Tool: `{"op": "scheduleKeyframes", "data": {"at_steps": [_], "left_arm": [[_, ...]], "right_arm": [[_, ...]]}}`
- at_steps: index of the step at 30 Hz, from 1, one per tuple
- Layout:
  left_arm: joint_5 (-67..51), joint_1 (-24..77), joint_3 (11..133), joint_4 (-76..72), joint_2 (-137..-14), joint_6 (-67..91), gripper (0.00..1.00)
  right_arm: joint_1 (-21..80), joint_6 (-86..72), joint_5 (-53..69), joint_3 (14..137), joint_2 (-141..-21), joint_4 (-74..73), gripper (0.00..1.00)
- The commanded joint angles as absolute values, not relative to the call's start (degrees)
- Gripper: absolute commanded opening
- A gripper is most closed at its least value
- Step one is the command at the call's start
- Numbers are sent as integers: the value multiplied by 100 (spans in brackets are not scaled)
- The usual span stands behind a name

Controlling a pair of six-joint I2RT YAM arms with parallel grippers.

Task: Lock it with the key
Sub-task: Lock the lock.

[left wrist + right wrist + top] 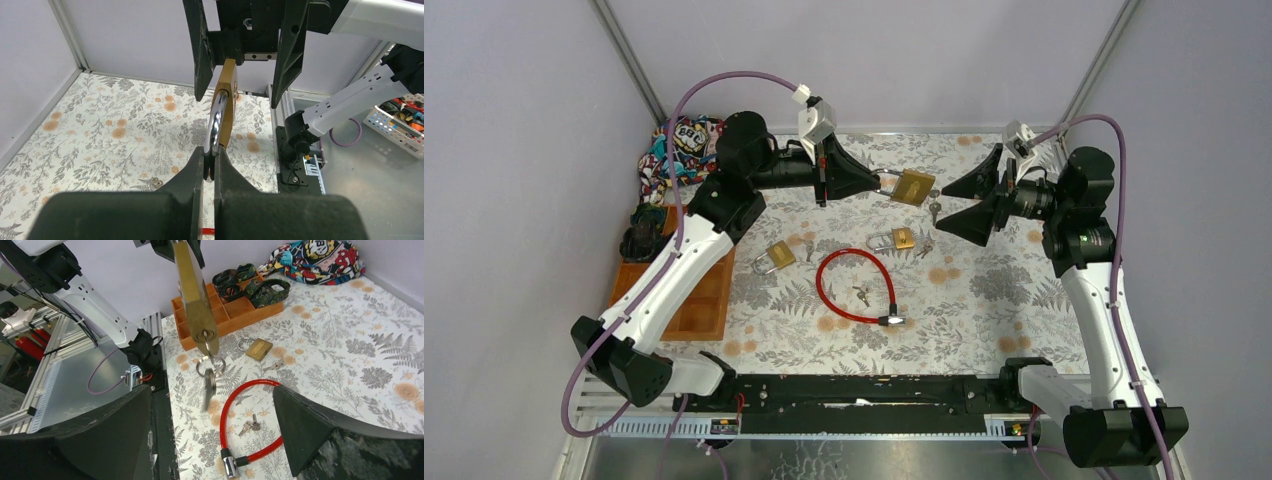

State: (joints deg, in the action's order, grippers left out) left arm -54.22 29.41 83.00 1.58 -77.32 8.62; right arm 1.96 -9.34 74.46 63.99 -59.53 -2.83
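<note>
My left gripper is shut on the steel shackle of a large brass padlock and holds it in the air over the back of the table. A key is in the padlock's keyhole, and a key ring with spare keys hangs from it. My right gripper is open, jaws wide apart, just right of the padlock and touching nothing. In the left wrist view the right gripper's fingers stand on either side of the padlock body.
Two small brass padlocks lie mid-table. A red cable lock lies in a loop with loose keys inside it. An orange compartment tray holds dark straps at the left edge. A patterned cloth lies at the back left.
</note>
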Motion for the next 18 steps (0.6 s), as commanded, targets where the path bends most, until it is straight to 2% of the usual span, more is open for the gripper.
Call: {"op": "scheduleKeyframes", "data": {"at_steps": [1, 5, 13, 18], "left_arm": [[-5506, 2918, 8307, -65, -7515, 593, 0], [-5511, 2931, 8327, -177, -7557, 721, 0], [-5502, 3044, 8368, -211, -7584, 800, 0], [-5493, 3105, 8379, -208, -7611, 817, 0]], "right_arm": [[184, -1123, 7339, 6405, -5715, 412, 98], [255, -1205, 7181, 6558, -5830, 717, 97], [445, -935, 7077, 6758, -6042, 474, 66], [562, -1277, 7107, 6681, -6092, 941, 70]]}}
